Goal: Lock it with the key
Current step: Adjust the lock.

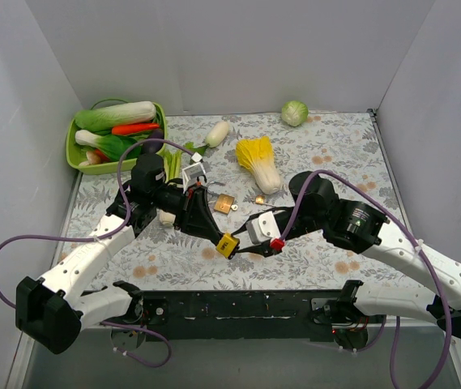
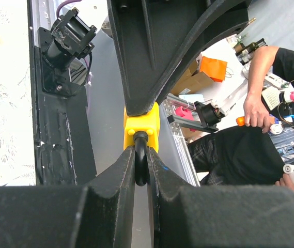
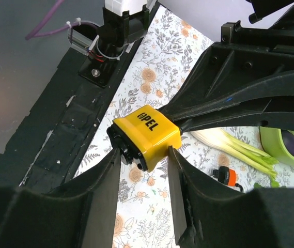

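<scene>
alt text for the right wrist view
A yellow padlock sits between the fingers of the right end effector, above a floral tablecloth. The left end effector holds it from the far side; a leek and green basket lie beyond.

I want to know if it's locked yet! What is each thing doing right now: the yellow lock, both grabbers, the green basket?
yellow padlock: held by its shackle; locked or not cannot be told
left gripper: shut on the shackle
right gripper: fingers on either side of the padlock body, grip unclear
green basket: upright, full of vegetables
</scene>
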`<state>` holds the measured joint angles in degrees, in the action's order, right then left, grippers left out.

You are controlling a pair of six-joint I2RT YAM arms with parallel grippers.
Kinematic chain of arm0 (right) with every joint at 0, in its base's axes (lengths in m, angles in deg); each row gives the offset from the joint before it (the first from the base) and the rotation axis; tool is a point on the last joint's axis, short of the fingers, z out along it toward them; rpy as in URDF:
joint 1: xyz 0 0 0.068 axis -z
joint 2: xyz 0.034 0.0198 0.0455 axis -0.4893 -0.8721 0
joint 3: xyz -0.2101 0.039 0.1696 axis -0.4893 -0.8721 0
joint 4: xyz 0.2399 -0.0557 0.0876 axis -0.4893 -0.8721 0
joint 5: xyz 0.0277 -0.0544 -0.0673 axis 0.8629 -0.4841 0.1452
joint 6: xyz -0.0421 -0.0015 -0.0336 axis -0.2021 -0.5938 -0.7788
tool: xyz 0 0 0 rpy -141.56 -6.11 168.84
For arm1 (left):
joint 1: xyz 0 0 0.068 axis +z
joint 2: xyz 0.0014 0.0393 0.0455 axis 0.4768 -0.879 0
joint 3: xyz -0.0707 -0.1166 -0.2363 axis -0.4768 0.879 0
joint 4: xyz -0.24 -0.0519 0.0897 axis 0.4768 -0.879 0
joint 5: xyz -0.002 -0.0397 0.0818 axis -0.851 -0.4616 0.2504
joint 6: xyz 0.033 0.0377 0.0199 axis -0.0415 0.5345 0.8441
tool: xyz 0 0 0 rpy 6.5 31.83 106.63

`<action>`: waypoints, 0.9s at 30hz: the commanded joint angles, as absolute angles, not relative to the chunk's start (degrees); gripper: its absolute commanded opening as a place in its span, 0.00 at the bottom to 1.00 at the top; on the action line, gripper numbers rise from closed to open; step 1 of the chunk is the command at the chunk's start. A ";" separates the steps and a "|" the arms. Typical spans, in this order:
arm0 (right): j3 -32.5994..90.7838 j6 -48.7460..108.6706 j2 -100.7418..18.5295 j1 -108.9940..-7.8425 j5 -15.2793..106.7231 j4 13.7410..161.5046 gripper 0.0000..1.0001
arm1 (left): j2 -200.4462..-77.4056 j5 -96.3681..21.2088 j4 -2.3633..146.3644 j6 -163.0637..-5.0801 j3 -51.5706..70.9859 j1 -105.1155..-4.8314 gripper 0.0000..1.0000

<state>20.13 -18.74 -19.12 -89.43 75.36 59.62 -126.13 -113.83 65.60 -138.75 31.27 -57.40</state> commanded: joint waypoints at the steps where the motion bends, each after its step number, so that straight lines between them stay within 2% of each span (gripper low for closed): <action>1: 20.17 -17.46 -20.93 -89.50 73.33 65.45 0.43 | -126.10 -113.43 67.17 -138.15 30.46 -59.23 0.00; 7: 19.29 -17.64 -21.37 -89.50 73.41 65.81 0.40 | -126.10 -113.43 67.17 -138.50 30.72 -60.38 0.00; 9: 19.64 -16.76 -21.37 -89.50 72.28 64.93 0.48 | -126.01 -112.56 65.87 -138.67 30.55 -60.29 0.00; 10: 19.90 -15.36 -21.37 -89.41 71.57 63.01 0.59 | -126.36 -112.38 64.64 -138.24 30.46 -59.33 0.00; 13: 20.17 -9.15 -20.85 -88.80 66.31 59.40 0.77 | -126.62 -111.50 59.63 -136.92 31.25 -55.22 0.00; 16: 18.06 -6.13 -20.06 -84.06 64.01 54.57 0.84 | -127.24 -106.16 54.88 -135.52 31.52 -52.83 0.00; 20: 18.58 -1.65 -20.49 -76.41 63.31 51.13 0.88 | -129.87 -97.89 53.02 -138.22 30.81 -52.73 0.00; 22: 20.68 -0.59 -22.25 -76.22 61.38 50.16 0.87 | -131.37 -90.19 53.20 -141.91 29.68 -52.91 0.00; 27: 23.68 3.02 -27.08 -76.14 59.96 51.21 0.84 | -134.36 -83.73 52.93 -149.65 26.60 -53.87 0.00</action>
